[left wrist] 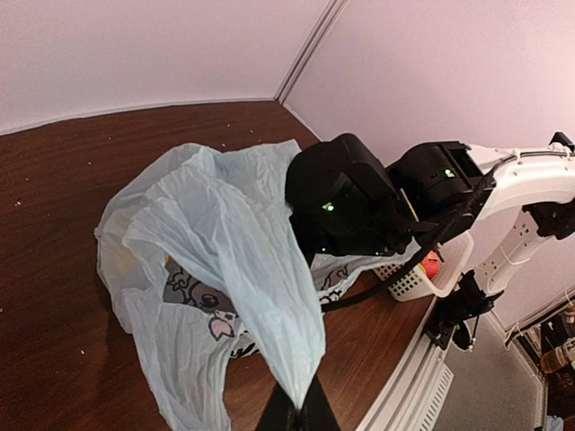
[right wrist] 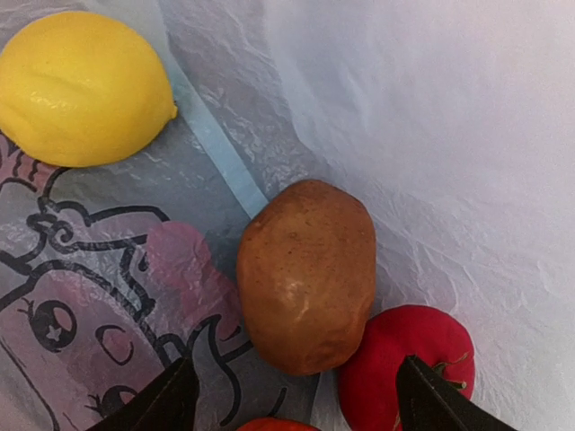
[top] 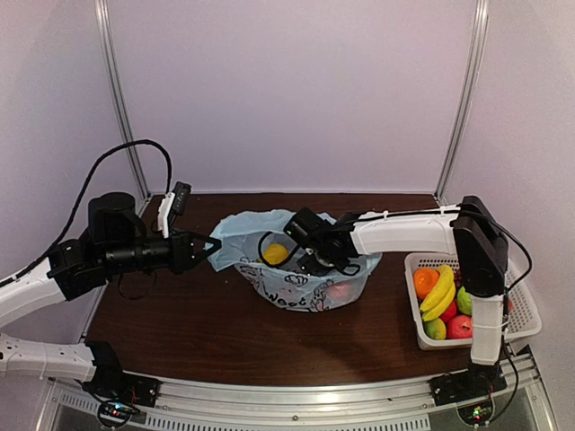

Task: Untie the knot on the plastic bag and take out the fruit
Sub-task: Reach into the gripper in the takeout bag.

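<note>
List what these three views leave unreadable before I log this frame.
- Top view: the right gripper, hidden by the right arm reaching into the plastic bag.
- Left wrist view: the brown fruit, screened by bag plastic and that arm.
- Right wrist view: an orange-red item, cut off by the bottom edge.

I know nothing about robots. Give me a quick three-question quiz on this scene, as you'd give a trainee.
1. True or false: the left gripper is pinching the bag.
2. Which fruit sits centred ahead of the open right gripper? A lemon, B brown fruit, C grapes.
3. Fill in: the banana lies in the white ____.

Key: 1 true. 2 B. 3 basket.
</note>
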Tool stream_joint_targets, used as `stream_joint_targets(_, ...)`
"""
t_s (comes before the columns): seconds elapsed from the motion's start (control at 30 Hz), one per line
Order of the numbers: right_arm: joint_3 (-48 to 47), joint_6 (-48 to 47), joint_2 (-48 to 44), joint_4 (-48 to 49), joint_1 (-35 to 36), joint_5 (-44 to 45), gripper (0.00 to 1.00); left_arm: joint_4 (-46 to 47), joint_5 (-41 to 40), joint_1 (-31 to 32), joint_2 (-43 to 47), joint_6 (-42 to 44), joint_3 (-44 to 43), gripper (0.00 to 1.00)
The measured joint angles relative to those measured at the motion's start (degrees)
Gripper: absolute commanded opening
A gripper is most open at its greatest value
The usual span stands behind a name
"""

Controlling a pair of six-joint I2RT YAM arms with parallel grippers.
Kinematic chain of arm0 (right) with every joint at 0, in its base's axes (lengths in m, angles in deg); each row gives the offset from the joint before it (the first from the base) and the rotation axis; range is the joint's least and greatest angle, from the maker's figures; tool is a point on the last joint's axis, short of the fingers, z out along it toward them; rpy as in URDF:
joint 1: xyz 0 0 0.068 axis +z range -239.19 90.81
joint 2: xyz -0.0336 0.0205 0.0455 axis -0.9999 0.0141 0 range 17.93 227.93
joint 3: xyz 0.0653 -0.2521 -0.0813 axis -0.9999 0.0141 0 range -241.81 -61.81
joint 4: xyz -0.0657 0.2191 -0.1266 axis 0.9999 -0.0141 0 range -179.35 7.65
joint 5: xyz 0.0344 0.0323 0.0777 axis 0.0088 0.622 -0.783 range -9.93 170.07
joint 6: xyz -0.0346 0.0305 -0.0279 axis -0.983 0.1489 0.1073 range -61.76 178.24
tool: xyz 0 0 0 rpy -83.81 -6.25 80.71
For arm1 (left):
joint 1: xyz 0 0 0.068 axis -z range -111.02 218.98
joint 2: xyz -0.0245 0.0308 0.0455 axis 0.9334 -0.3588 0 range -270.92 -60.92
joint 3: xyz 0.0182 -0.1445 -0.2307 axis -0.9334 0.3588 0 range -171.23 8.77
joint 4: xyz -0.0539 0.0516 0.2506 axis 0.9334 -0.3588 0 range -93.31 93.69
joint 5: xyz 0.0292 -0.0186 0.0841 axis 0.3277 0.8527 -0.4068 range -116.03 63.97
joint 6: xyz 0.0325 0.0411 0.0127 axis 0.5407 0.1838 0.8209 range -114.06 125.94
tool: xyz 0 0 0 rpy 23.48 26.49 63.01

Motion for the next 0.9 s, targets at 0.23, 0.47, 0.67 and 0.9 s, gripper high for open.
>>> stream_joint_targets(0.23,-0.33,-0.85,1.90,1.49,-3.28,-1.33,0.86,0.00,0.00,0.00,0.02,0.02,0.00,0.00)
stream_joint_targets(0.47,-3.82,-2.95,5.81,2.64,-5.42,-2.78,0.88,-0.04,0.00,0.00,0.00,0.00,0.00,0.00)
stream_joint_targets(0.67,-5.86,-5.27,7.98,4.76,-6.43,-4.24,0.72,-0.81,0.00,0.00,0.00,0.02,-0.02,0.00)
stream_joint_targets(0.9,-6.08,-7.87,9.09,7.56,-7.19,-6.82,0.45,-1.25,-0.02,0.00,0.00,0.00,-0.02,0.00)
